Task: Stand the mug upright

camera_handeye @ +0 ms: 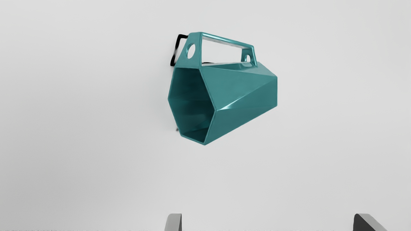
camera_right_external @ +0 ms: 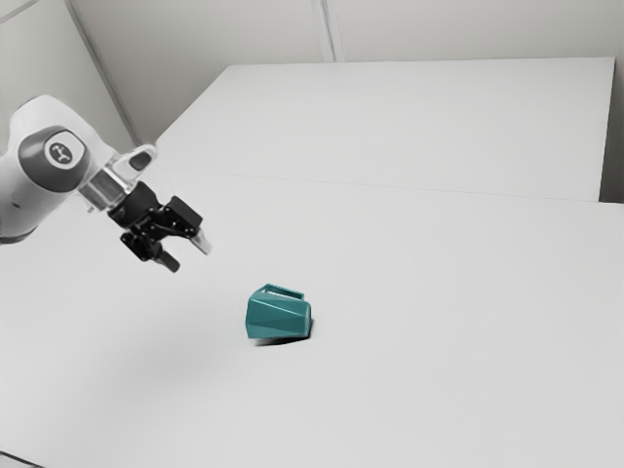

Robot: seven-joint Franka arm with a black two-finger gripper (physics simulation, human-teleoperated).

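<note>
The white arm with a grey joint cover (camera_right_external: 36, 112) reaches in from the exterior view's left, its black two-finger gripper (camera_right_external: 187, 254) slanting downward toward that view's right, grey-tipped fingers (camera_handeye: 173, 223) spread wide apart.

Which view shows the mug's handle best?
The wrist view: the handle stands out in clear outline, with a round hole at each end. The exterior view shows it as a slim loop along the mug.

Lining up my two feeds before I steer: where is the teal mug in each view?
Exterior view: the mug lies on its side, just below the picture's centre, lower than the hand.
Wrist view: ahead of the open hand, its mouth showing.
Shared landmark: the mug's handle.
</note>
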